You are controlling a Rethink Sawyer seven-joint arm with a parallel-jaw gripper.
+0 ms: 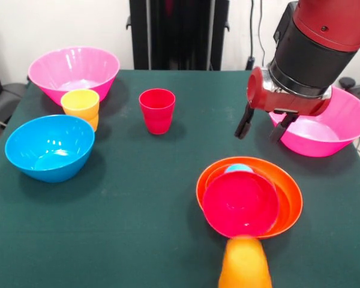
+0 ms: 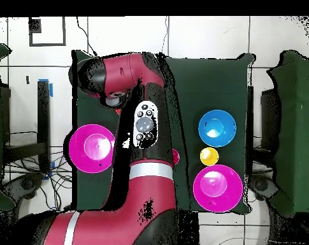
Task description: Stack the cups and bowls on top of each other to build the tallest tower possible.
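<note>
My gripper (image 1: 263,126) is open and empty, hanging beside the left rim of the right pink bowl (image 1: 333,129). In front of it the wide orange bowl (image 1: 291,198) holds the crimson bowl (image 1: 240,203), with a blue cup (image 1: 239,168) peeking out behind it. An orange cup (image 1: 245,267) stands at the near edge. The red cup (image 1: 157,110) stands alone mid-table. The yellow cup (image 1: 80,102) sits on the table. The blue bowl (image 1: 50,147) and the other pink bowl (image 1: 74,72) are at the left.
In the overhead view my arm (image 2: 141,134) covers the table's middle and hides the gripper and the orange stack. The pink bowls (image 2: 92,148) (image 2: 216,187), the blue bowl (image 2: 216,127) and the yellow cup (image 2: 209,155) show beside it.
</note>
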